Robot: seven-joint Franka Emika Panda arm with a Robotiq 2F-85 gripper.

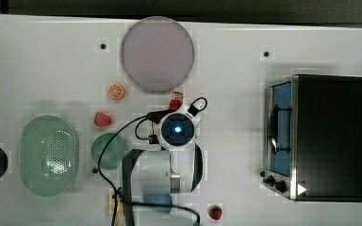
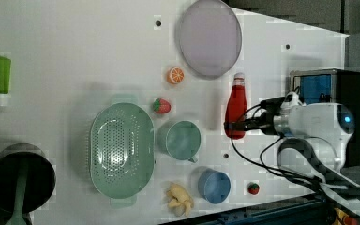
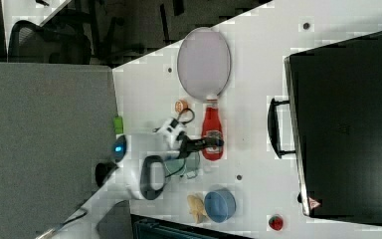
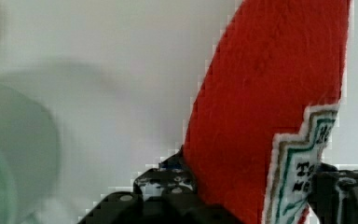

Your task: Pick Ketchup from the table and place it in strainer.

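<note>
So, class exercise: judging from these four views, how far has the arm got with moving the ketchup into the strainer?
Done: the gripper has reached the ketchup and brackets its lower body. In hand: the grasp; whether the bottle has left the table cannot be told. Left: carrying it to the strainer, which holds nothing.

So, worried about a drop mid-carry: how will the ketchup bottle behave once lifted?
The ketchup bottle looks fuzzy-surfaced in the wrist view, so probably grippy and soft. The pincer sits near its base, so the long neck may swing. Likely light.

White table (image 1: 52,61), grey partition (image 3: 45,139), dark chairs (image 3: 49,40) beyond the table's edge.
</note>
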